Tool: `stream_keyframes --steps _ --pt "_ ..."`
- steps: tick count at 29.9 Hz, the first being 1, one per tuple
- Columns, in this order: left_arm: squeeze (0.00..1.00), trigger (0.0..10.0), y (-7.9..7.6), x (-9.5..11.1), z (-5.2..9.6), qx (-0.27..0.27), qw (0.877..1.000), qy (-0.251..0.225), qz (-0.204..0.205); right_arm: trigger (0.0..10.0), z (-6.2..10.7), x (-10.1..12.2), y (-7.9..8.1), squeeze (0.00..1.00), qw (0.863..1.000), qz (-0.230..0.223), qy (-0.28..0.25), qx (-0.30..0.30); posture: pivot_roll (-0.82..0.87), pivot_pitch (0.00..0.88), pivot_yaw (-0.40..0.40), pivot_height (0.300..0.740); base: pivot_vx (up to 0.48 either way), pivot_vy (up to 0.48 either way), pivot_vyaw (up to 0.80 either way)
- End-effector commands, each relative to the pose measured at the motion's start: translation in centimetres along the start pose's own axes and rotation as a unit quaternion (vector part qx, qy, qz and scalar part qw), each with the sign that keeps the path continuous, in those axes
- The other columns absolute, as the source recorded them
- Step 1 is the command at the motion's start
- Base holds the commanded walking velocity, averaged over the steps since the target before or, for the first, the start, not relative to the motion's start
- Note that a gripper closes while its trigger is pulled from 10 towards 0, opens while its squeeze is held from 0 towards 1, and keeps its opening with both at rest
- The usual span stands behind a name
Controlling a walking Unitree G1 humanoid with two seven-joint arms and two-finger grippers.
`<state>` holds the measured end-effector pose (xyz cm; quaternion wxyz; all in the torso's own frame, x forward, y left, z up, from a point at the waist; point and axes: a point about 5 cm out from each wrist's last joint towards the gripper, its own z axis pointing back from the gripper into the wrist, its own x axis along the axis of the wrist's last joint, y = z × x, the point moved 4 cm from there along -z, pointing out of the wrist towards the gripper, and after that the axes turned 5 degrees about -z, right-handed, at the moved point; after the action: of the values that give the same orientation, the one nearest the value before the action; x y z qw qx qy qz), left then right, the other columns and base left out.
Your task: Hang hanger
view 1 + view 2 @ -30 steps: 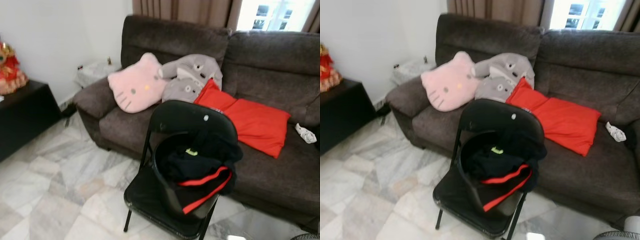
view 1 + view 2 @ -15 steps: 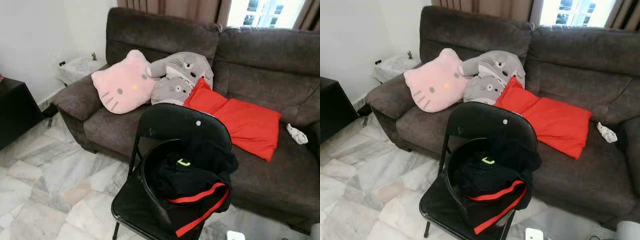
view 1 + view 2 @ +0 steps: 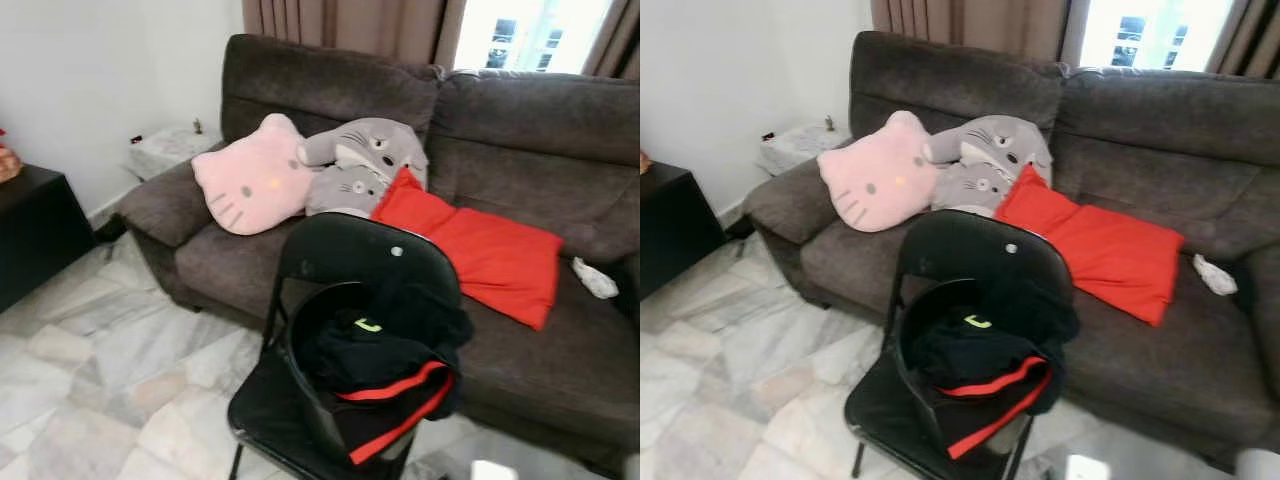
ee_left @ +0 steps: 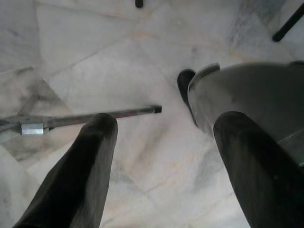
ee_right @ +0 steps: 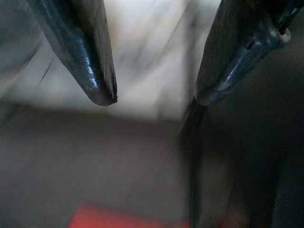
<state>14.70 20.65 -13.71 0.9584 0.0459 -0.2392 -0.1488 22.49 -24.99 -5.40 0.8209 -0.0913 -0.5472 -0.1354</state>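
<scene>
A black folding chair (image 3: 352, 262) stands on the marble floor in front of a dark brown sofa (image 3: 520, 130). On its seat lies a bundle of black clothing with a red stripe (image 3: 385, 365) and a small yellow-green mark. In the left wrist view my left gripper (image 4: 166, 123) is open above pale marble tiles, with nothing between its fingers; a thin metal rod (image 4: 95, 116) lies on the floor beneath it. In the right wrist view my right gripper (image 5: 154, 97) is open too, empty, over a blurred dark surface with a red patch (image 5: 104, 219).
On the sofa lie a pink cat cushion (image 3: 255, 180), a grey plush cushion (image 3: 360, 165), a red cushion (image 3: 480, 245) and a small white cloth (image 3: 596, 280). A black cabinet (image 3: 35, 230) stands at the left. Open marble floor (image 3: 110, 370) stretches left of the chair.
The whole picture has shifted as the camera moved; the chair, clothing and cushions keep their places relative to each other.
</scene>
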Motion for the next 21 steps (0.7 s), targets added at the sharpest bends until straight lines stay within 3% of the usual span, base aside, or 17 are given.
stream_keyframes --steps 1,6,10,13,14,16,21 --pt "0.0 10.0 -0.8 -1.1 0.1 -0.018 1.0 0.021 -0.01 10.0 0.5 1.8 0.3 0.0 0.998 0.019 -0.053 0.011 -0.07 0.0 0.018 0.74 0.0 0.0 0.0" --pt "0.0 10.0 -0.8 -1.3 0.2 -0.021 0.999 0.024 -0.017 10.0 2.4 3.6 -1.3 0.0 0.994 0.021 -0.106 -0.018 -0.1 0.0 0.02 0.74 0.0 0.0 0.0" --pt "0.0 10.0 -0.9 -1.4 0.2 -0.023 0.999 0.026 -0.021 10.0 3.9 5.3 -1.6 0.0 0.99 0.029 -0.137 -0.023 -0.1 0.0 0.02 0.74 0.0 0.0 0.0" --pt "0.0 10.0 -0.8 -1.4 0.2 -0.023 0.999 0.027 -0.023 10.0 4.6 7.9 -1.3 0.0 0.985 0.026 -0.17 -0.025 -0.11 0.0 0.025 0.74 0.0 0.0 0.0" --pt "0.0 10.0 -0.7 -1.4 0.2 -0.022 0.999 0.027 -0.024 10.0 4.5 9.8 -0.9 0.0 0.981 0.024 -0.19 -0.022 -0.11 0.0 0.026 0.74 0.0 0.0 0.0" --pt "0.0 10.0 -0.7 -1.3 0.2 -0.022 0.999 0.026 -0.024 10.0 4.4 10.3 -0.7 0.0 0.98 0.024 -0.196 -0.021 -0.11 0.0 0.026 0.74 0.0 0.0 0.0" --pt "0.0 10.0 -0.4 -1.1 0.1 -0.017 0.999 0.022 -0.02 10.0 2.8 14.2 2.0 0.0 0.976 -0.016 -0.215 0.01 -0.11 0.0 0.028 0.74 0.0 0.0 0.0"
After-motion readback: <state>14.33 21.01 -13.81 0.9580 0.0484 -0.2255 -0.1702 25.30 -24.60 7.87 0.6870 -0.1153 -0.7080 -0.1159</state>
